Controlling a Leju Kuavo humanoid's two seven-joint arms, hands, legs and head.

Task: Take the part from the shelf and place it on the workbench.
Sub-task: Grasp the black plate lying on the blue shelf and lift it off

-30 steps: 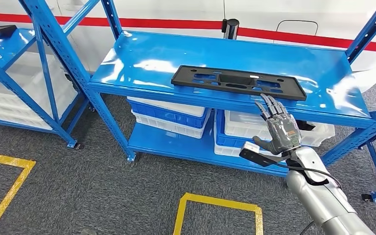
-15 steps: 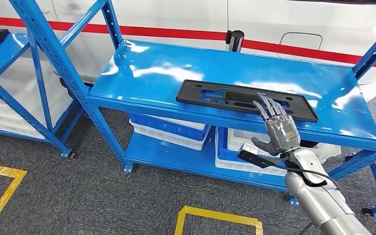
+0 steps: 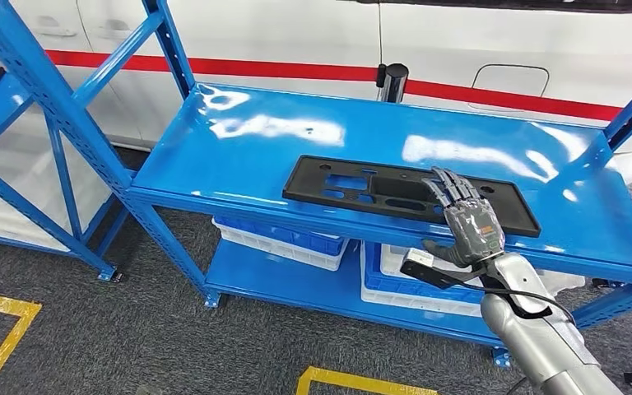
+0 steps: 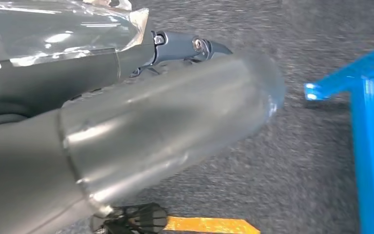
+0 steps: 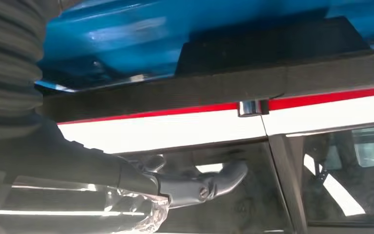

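Your part [image 3: 407, 194], a flat black plate, lies on the blue shelf [image 3: 239, 156] at frame centre. Your right hand [image 3: 467, 224] rises from lower right, fingers spread over the part's right end, holding nothing.

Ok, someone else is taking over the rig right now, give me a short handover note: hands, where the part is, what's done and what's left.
Right hand: open, fingers spread over the right portion of the black plastic part; no grip visible.
Left hand: hangs by the floor and holds nothing; whether its fingers are open cannot be told.
Part: lying flat on the top blue shelf, near the front edge.
Done: right hand has reached the part.
Left: grip it, lift it off the shelf, carry it to the workbench and set it down.
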